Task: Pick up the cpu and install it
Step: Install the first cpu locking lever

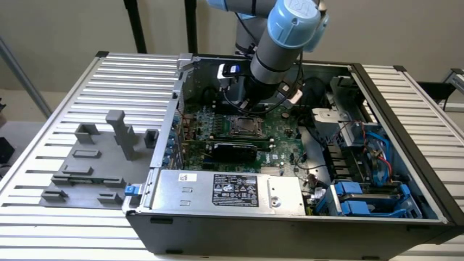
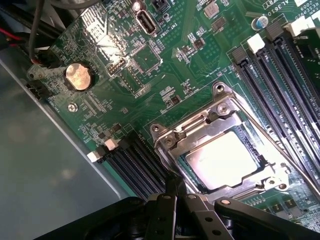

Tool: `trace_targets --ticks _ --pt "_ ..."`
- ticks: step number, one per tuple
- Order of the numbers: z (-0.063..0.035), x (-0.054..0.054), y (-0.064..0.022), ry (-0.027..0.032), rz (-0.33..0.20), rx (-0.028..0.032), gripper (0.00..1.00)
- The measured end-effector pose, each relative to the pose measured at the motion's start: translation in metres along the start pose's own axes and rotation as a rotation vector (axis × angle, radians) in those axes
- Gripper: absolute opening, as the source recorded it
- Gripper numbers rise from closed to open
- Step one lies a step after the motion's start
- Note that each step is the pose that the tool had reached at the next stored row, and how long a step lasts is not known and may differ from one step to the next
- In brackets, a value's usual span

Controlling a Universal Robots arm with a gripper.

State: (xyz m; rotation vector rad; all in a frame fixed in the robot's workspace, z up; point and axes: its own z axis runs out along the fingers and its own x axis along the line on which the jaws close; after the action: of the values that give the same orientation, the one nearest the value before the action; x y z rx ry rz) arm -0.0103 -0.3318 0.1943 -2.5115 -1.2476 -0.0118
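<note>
The cpu (image 2: 222, 160), a flat square chip with a pale silver top, lies inside the metal-framed socket (image 2: 220, 117) on the green motherboard (image 2: 175, 65). My gripper (image 2: 176, 192) hovers just beside the socket's edge. Its black fingers are shut together with nothing between them. In the exterior view the arm reaches down into the open computer case (image 1: 406, 163), with the gripper (image 1: 255, 107) just above the socket (image 1: 243, 126).
Grey plastic fixture blocks (image 1: 94, 163) stand on the slatted table at the exterior view's left. Long memory slots (image 2: 280, 65) and a coin battery (image 2: 79, 76) flank the socket. A power supply (image 1: 232, 190), cables and blue drive bays (image 1: 370, 198) crowd the case.
</note>
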Motion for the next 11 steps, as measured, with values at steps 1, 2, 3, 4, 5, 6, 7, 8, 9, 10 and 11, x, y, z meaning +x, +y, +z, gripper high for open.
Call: trace_targets --ticks 1,2,3,4,5,6,7,8,9,10,11 --pt "0.0 0.0 0.0 -0.0001 0.0 0.0 0.11" --pt "0.0 0.0 0.0001 -0.0002 0.0 0.0 0.11" --pt "0.0 0.0 0.0001 -0.0002 0.0 0.0 0.11" --pt "0.0 0.0 0.0 -0.0002 0.0 0.0 0.11" --pt "0.0 0.0 0.0 -0.0001 0.0 0.0001 0.11" --pt "-0.0001 0.0001 0.0 0.0 0.0 0.0001 0.11" --pt "-0.0002 0.0001 -0.0001 0.0 -0.001 0.0001 0.11" --pt "-0.0003 0.0 -0.0004 0.0001 -0.001 0.0001 0.11" --pt "-0.0005 0.0001 -0.0007 -0.0001 0.0 0.0001 0.11" --pt "-0.0006 0.0004 -0.0012 -0.0002 0.0 0.0001 0.11" --pt "-0.0007 0.0007 -0.0016 -0.0004 0.0 0.0 0.11"
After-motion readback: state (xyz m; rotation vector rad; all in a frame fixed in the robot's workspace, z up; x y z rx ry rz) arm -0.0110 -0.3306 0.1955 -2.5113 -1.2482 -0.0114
